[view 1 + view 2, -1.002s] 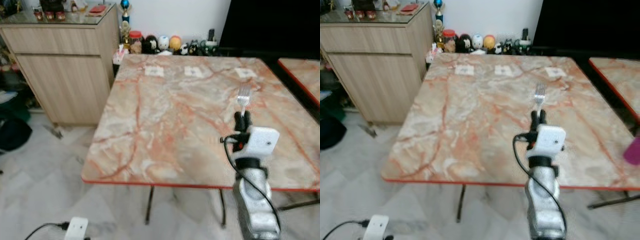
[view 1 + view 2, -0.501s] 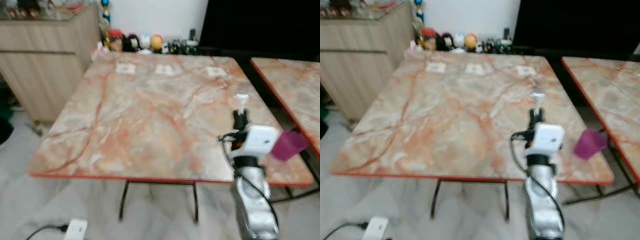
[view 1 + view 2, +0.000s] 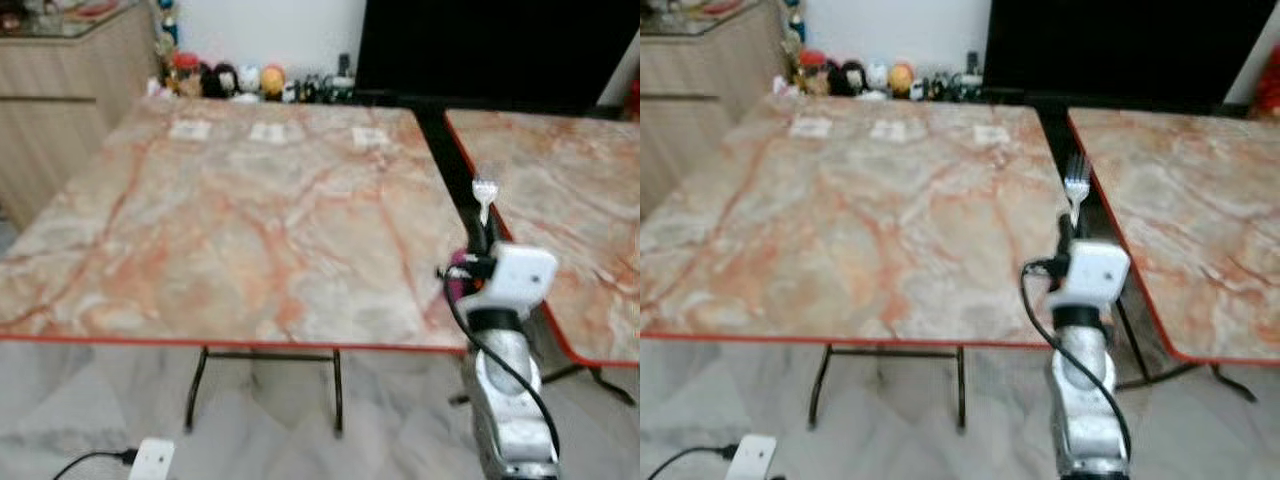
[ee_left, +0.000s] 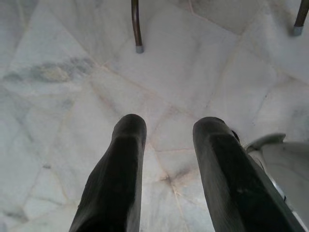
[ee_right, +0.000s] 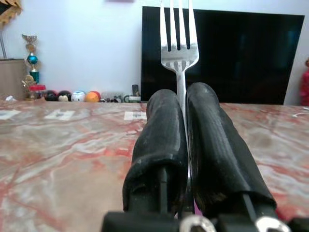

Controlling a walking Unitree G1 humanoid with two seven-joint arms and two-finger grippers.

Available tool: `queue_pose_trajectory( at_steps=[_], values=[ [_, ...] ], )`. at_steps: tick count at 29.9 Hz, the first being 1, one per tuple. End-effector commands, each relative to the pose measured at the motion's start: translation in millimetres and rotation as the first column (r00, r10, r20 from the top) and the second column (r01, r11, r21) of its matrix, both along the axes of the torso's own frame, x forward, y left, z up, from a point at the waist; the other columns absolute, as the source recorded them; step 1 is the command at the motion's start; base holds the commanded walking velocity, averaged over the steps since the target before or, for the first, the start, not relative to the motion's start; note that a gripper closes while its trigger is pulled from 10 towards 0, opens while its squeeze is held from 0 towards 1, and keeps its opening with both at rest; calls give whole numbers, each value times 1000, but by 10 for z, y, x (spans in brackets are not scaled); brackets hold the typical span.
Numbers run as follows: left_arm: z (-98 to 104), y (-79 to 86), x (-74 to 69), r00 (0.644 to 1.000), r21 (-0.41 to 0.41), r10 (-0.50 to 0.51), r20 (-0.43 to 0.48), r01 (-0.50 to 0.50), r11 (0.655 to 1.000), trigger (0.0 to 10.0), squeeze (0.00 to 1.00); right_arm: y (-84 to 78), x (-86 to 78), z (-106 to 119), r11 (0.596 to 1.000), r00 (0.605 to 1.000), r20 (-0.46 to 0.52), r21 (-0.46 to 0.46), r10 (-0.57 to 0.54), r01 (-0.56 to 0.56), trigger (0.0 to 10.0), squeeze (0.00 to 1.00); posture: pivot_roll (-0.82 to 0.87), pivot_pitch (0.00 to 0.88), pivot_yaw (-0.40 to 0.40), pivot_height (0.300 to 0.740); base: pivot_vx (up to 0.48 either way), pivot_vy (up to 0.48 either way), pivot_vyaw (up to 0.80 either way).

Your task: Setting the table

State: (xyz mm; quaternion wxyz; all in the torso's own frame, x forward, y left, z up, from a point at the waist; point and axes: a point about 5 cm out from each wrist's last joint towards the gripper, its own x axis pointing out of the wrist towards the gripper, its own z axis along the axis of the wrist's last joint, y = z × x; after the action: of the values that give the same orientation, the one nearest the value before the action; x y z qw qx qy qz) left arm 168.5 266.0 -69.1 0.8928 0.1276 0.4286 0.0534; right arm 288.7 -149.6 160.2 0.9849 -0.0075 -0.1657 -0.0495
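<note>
1. Here the right tool (image 3: 1068, 232) is clamped on a fork (image 3: 1075, 187), its two black fingers (image 5: 161, 145) pressed together around the handle.
2. The fork stands upright, tines up, above the fingertips.
3. It is held in the air at the near right corner of the counter (image 3: 215, 225), over the dark gap between that counter and a second counter (image 3: 1200, 215) to the right; it touches neither.
4. Both counters are marbled pink with a red edge.
5. Something small and magenta (image 3: 457, 278) shows just behind the right arm; it is a cup.
6. Three small white cards (image 3: 270, 131) lie in a row near the far edge of the counter.
7. Little figurines (image 3: 240, 80) line the wall behind it, beside a large black screen (image 3: 1120, 50).
8. The left tool (image 4: 166, 145) hangs over the pale tiled floor (image 4: 63, 72), its fingers apart and holding nothing.
9. A white box (image 3: 150, 460) with a cable, part of the left arm, shows above the floor.
</note>
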Motion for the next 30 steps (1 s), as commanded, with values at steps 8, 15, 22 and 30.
queue_pose_trajectory(
  at_steps=[8, 15, 22, 30],
  values=[
    [-28, -70, -7, 1000, -15, -9, -6, 9, 1000, 10000, 0, -75, -12, 8, 1000, 1000, -4, -5, -26, 25, 10000, 0, 138, 4, -17, 740, 0, -435, 0],
    [-25, -77, 3, 1000, -17, -10, -5, 9, 1000, 10000, 0, -88, -16, 2, 1000, 1000, -8, -7, -29, 29, 10000, 0, 136, 4, -17, 740, 0, -435, 0],
    [-26, -81, 5, 1000, -18, -8, -4, 8, 1000, 10000, 0, -84, -10, -12, 1000, 1000, -15, -7, -28, 28, 10000, 0, 135, 6, -19, 740, 0, -433, 0],
    [-33, -89, -5, 1000, -19, -8, -7, 8, 1000, 10000, 0, -106, -19, -12, 999, 999, -17, -10, -34, 34, 10000, 0, 129, 9, -21, 740, 0, -434, 0]
  ],
)
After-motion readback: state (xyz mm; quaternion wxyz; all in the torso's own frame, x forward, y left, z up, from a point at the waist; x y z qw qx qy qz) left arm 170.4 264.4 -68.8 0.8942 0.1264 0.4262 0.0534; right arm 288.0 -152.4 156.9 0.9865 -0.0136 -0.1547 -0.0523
